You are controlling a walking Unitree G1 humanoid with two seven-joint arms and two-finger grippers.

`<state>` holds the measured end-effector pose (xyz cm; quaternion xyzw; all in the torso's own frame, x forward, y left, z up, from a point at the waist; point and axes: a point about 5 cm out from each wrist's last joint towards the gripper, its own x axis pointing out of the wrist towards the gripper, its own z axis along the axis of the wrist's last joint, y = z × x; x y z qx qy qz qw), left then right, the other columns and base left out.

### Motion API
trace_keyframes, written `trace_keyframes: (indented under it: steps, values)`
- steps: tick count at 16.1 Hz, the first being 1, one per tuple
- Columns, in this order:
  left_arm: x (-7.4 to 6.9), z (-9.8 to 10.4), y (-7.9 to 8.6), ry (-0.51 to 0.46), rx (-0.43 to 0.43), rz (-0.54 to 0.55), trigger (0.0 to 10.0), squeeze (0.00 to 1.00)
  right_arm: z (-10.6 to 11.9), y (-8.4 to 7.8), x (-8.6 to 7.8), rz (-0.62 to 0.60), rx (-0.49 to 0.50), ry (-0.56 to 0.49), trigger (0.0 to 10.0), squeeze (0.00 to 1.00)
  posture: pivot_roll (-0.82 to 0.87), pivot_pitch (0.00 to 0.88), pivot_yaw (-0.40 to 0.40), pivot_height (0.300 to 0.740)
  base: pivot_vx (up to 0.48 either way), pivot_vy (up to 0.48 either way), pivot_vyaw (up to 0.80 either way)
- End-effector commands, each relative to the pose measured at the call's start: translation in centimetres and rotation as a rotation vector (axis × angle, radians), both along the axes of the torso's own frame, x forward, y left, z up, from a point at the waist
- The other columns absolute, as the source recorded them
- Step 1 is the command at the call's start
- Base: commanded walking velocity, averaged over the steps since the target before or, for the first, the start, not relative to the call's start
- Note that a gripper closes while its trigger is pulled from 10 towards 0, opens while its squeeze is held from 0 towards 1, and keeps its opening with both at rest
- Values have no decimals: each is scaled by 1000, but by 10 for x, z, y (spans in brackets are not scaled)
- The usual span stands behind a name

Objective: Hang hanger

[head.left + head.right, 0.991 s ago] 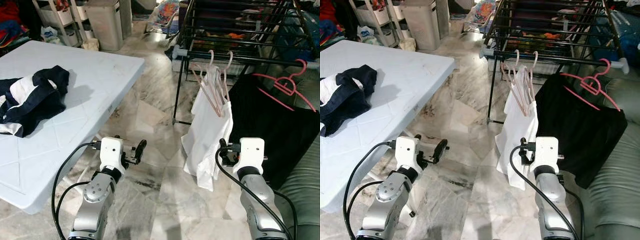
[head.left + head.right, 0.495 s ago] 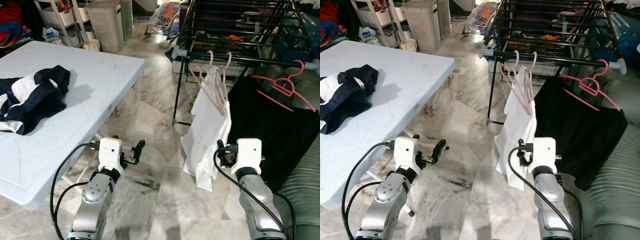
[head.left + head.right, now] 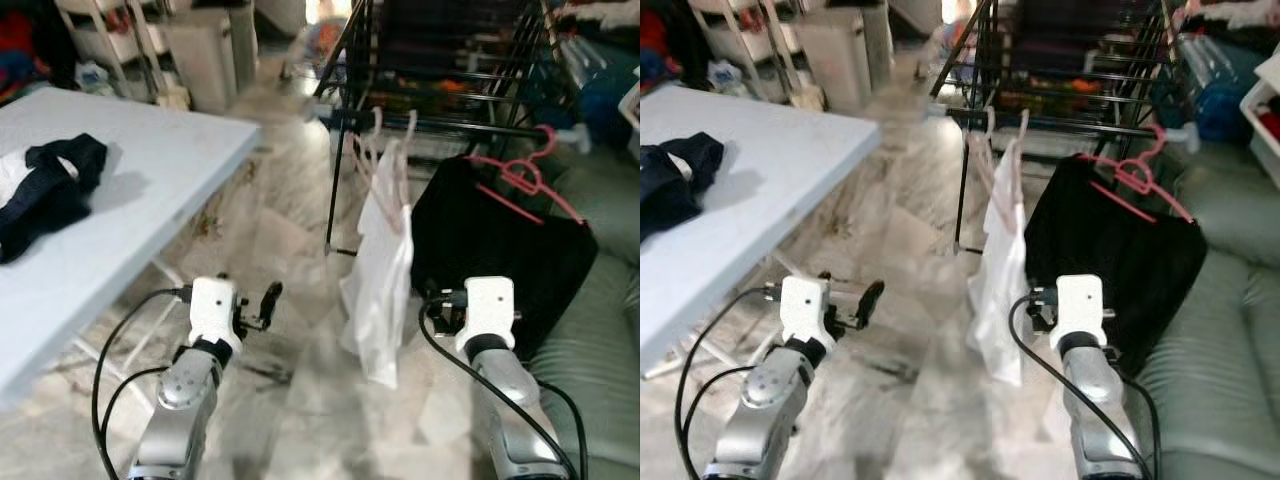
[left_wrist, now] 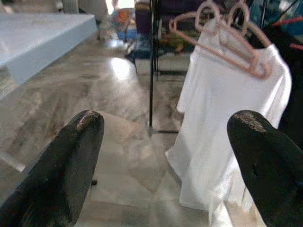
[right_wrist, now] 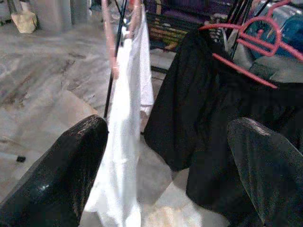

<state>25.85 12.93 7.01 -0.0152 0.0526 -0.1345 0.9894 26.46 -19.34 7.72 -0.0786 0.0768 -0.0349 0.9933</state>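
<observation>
1. Marble tiles [image 3: 290,240] are covering the floor [image 3: 910,250], and the head views are looking slightly blurred.
2. A black rack [image 3: 440,70] is standing ahead, with a black rail [image 3: 440,125] along its near edge.
3. Pale pink hangers [image 3: 385,165] are hooked on that rail, carrying a white shirt [image 3: 380,290] that is hanging down toward the floor.
4. A red hanger [image 3: 520,180] is hooked on the same rail further right, holding a black garment [image 3: 500,255] that is draping just beside the shirt.
5. A green sofa [image 3: 600,330] is sitting to the right, under the black garment's edge.
6. A white table [image 3: 110,220] is standing on the left, with a dark blue and white garment [image 3: 45,190] lying crumpled on it.
7. The left gripper [image 4: 165,156] is hovering high over the floor, fingers [image 4: 71,165] spread wide apart and holding nothing, pointing toward the shirt.
8. The right gripper [image 5: 165,161] is hovering near the shirt's lower part and the black garment, fingers [image 5: 61,170] likewise wide apart and empty.
9. Storage shelves [image 3: 110,30] and a grey bin [image 3: 205,50] are standing at the back left.
</observation>
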Motion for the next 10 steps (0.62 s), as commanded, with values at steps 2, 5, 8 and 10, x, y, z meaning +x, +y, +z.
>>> trace_keyframes:
  steps: [2, 5, 8, 10]
  values:
    - [0, 0, -3, 5, -1, -6, 10000, 0, -1, -5, -2, -12, 11, 5, 10000, 0, -45, 0, 28, 740, 0, 0, 0]
    - [2, -1, 1, -3, 34, 60, 10000, 0, 1, 1, -2, 43, -6, -7, 10000, 0, -45, 0, 28, 740, 0, 0, 533]
    - [3, -1, 1, -5, 36, 67, 10000, 0, 1, 0, 0, 40, -5, -10, 10000, 0, -46, 0, 29, 740, 0, 0, 800]
    - [3, -2, 0, -3, 40, 75, 10000, 0, 2, -2, 2, 34, -8, -9, 10000, 0, -46, 0, 27, 740, 0, 0, 397]
